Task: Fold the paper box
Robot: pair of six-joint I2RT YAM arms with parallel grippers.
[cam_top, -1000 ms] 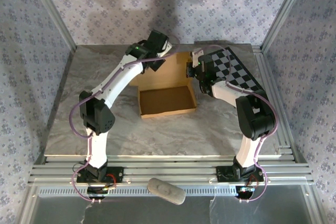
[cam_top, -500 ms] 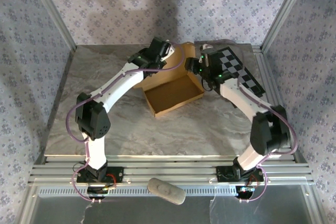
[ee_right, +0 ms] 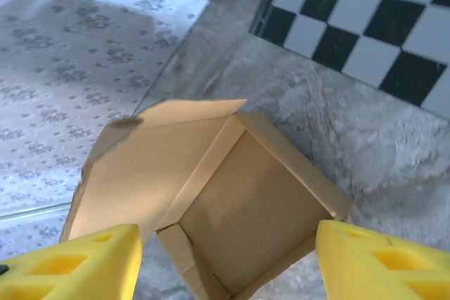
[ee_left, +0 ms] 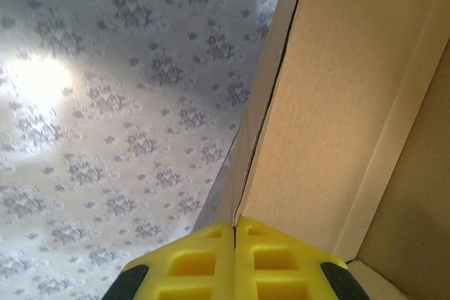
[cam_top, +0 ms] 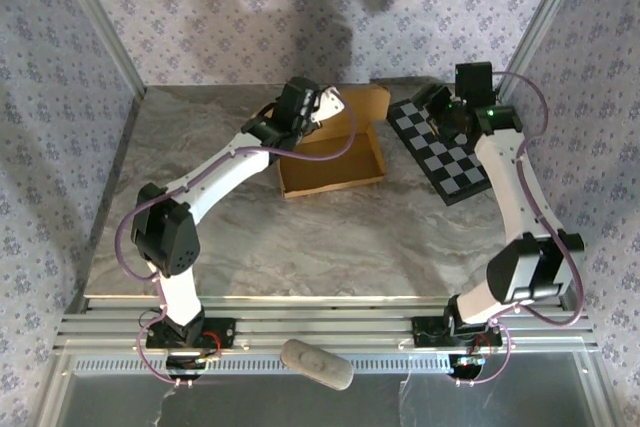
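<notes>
**Left claw pinches the box**

The paper box (cam_top: 335, 165) sits open at the back of the bench (cam_top: 300, 237), near the checkered board (cam_top: 450, 152). The left claw (ee_left: 234, 228) is pinched shut on a thin wall of the box. The right claw (ee_right: 226, 240) hangs above the bench with its yellow fingers (ee_right: 77, 261) wide apart, holding nothing.

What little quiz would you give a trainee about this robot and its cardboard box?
1. True or false: the right gripper is clamped on the paper box.
2. What lies on the table to the right of the box? A checkerboard panel; B mug; C towel.
3. Which gripper grips the box's cardboard?
Key: 1 false, its fingers stand wide apart, off the box. 2 A. 3 the left gripper, shut on a cardboard edge.
</notes>
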